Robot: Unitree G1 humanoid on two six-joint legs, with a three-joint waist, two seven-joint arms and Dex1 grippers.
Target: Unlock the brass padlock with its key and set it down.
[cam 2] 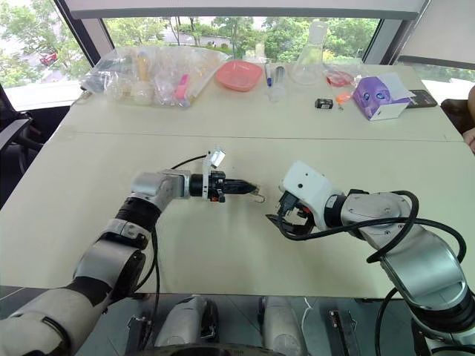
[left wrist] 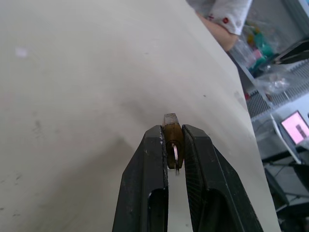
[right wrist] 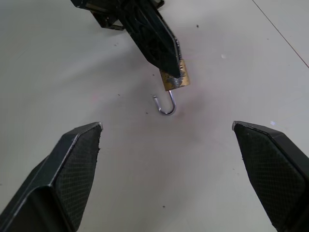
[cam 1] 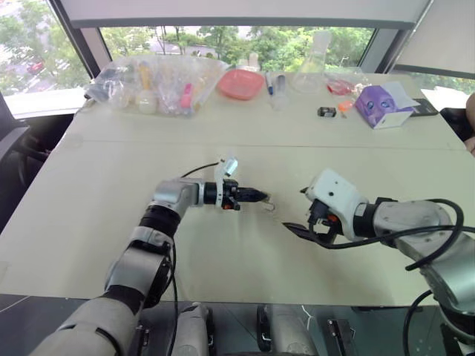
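My left gripper (cam 1: 260, 196) is shut on the brass padlock (right wrist: 176, 77), pinching its small gold-brown body at the fingertips (left wrist: 159, 145). The thin silvery shackle (right wrist: 167, 105) hangs swung open below the body, close over the table; I cannot tell whether it touches. I cannot make out the key. My right gripper (cam 1: 303, 225) stands wide open a short way to the right of the padlock, pointing at it, with nothing between its fingers (right wrist: 72, 164).
Along the far edge of the pale table (cam 1: 223, 252) lie clear plastic bags (cam 1: 156, 81), a pink bowl (cam 1: 240, 83), a glass flask (cam 1: 312, 70), a small black-and-orange gadget (cam 1: 326, 112) and a purple box (cam 1: 382, 105). A person's arm (cam 1: 469, 122) shows at the right edge.
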